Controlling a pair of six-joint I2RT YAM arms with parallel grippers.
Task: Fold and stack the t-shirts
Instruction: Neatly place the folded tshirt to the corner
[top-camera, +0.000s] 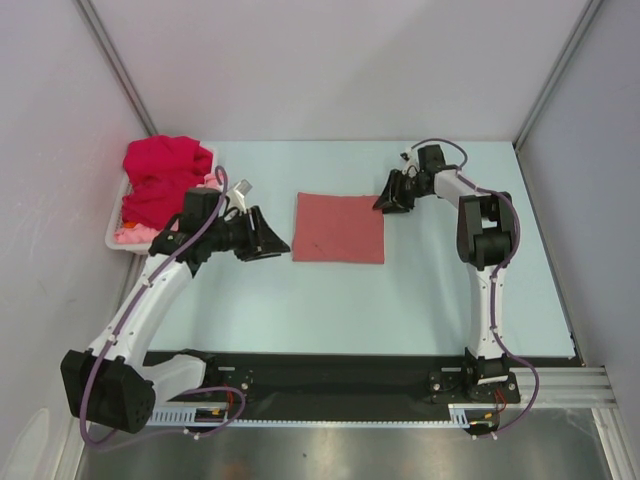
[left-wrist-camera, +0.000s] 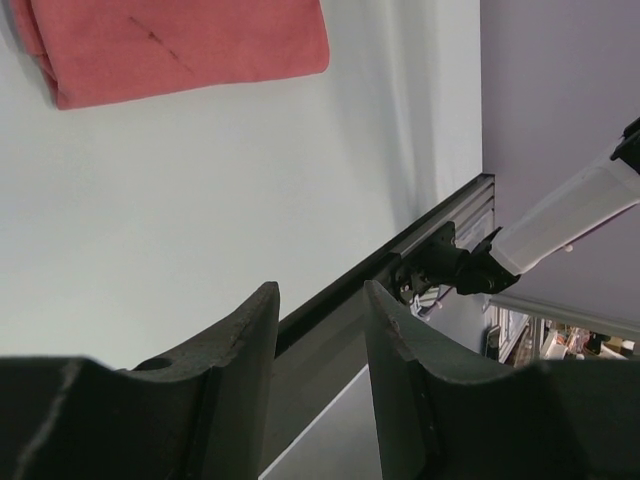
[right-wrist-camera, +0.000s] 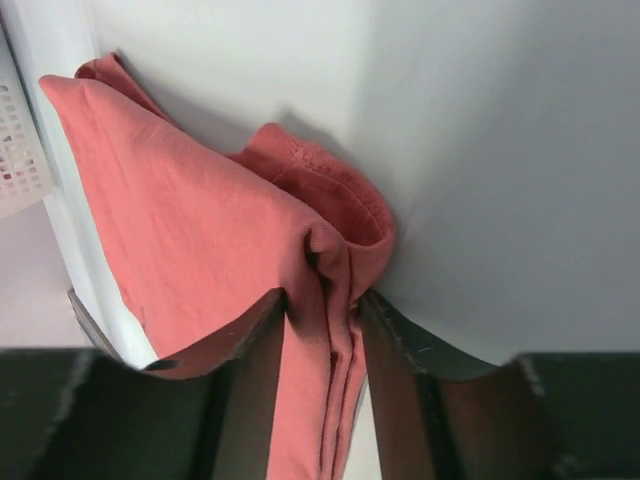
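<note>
Salmon-red t-shirt (top-camera: 339, 228): right gripper (right-wrist-camera: 322, 300) is pinching its 2 o'clock corner; keep closing on it. Left gripper (left-wrist-camera: 320, 300) is idling part-open, empty.

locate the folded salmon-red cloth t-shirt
In the top view, the folded salmon-red cloth t-shirt lies at centre, its far-right corner pinched in the right claw.

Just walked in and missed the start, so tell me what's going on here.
The right claw is pinching a corner of the folded salmon-red t-shirt lying mid-table. The left claw hangs open beside it, holding nothing. A crimson t-shirt and a pink t-shirt sit unfolded in the white basket at the far left.
</note>
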